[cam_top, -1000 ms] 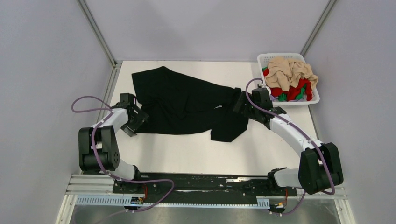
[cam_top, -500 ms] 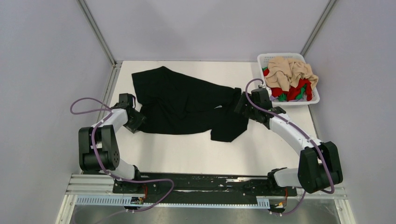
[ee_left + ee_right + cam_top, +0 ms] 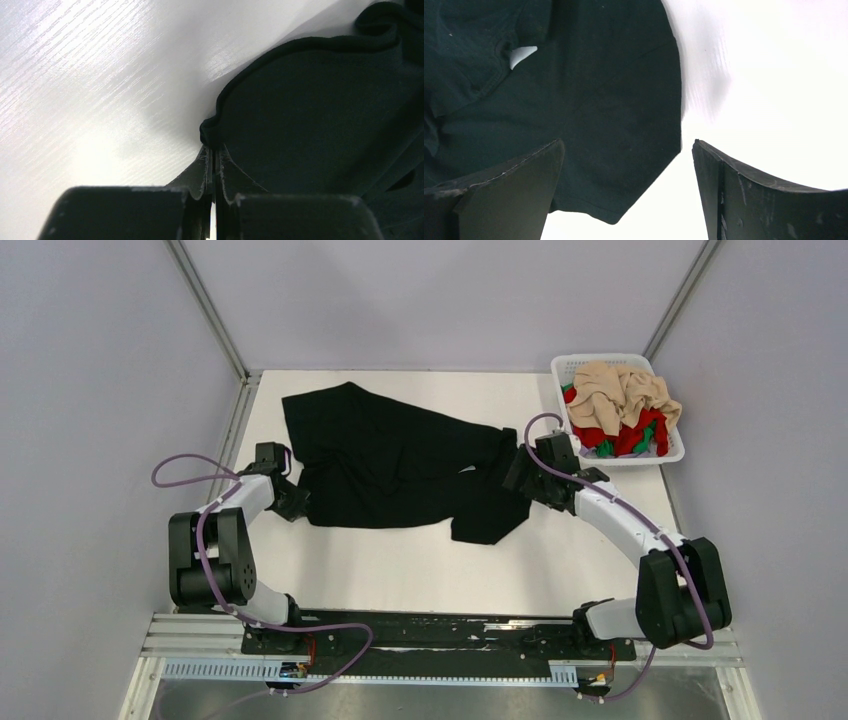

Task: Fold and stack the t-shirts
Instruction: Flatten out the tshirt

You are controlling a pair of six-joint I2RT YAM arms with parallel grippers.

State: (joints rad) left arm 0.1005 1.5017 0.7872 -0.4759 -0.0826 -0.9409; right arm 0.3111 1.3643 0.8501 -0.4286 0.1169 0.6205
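Left gripper (image 3: 214, 150) clamped on the black shirt (image 3: 390, 465) by the table's (image 3: 400, 570) left edge; right gripper (image 3: 627, 145) hangs fingers apart over its other end.

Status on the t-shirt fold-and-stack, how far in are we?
Early. Done: only the black t-shirt is out, lying rumpled and unfolded on the table; no stack exists. In hand: the left gripper is shut on its edge, the right gripper is open over its other side. Left: fold it, then the beige t-shirt, red t-shirt and green t-shirt heaped in the basket.
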